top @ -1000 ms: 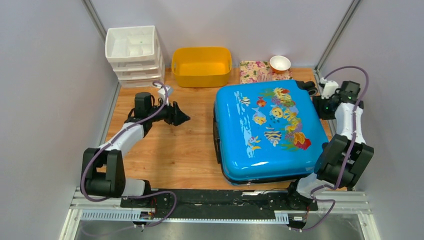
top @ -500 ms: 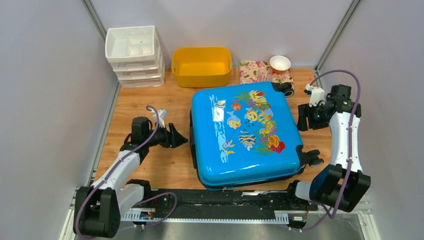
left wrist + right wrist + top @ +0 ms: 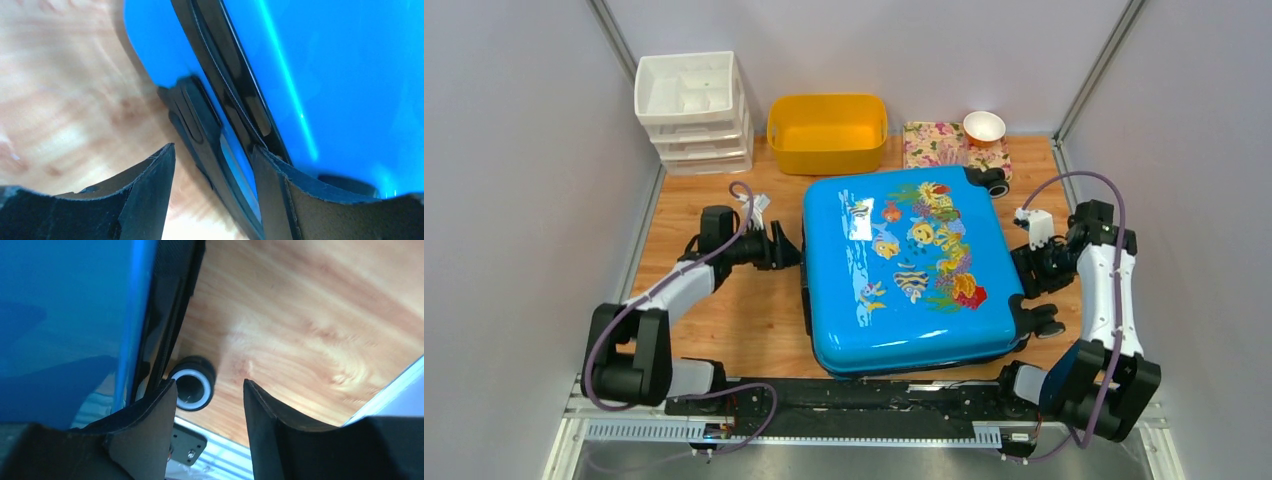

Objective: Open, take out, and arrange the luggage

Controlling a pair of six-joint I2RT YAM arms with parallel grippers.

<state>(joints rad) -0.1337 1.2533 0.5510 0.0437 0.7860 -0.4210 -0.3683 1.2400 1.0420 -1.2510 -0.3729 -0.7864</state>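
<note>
The suitcase (image 3: 904, 270) lies flat and closed in the middle of the table (image 3: 724, 320), between my two arms, with its printed side up. Its wheels are on the side toward my right arm. So I judge that its long axis goes roughly from left to right, a little turned, with the top end toward my left arm.

My left gripper (image 3: 790, 247) points sideways at the left edge. Its jaws stand apart and hold nothing. In the left wrist view the black seam (image 3: 235, 100) between the two blue halves runs up diagonally from between my fingers. A black moulded piece (image 3: 187, 120) sits just beside it; I cannot tell if it is a handle or a foot.

My right gripper (image 3: 1026, 275) is also spread and empty, at the right edge. The wheel (image 3: 192, 385), black with a pale ring, is just beyond its fingertips, and the inner finger is close against the dark rim.

The opening turns on this seam, I think. It goes around the sides at half height, so I must come to it from the side and not from above. The left gripper is already lined up with it. I see no zipper pull in any view.

The shell is hard, glossy and smooth, with rounded corners, and my pads would probably slide on it. The black band looks matte and gives more to hold. The table has a wood grain.
</note>
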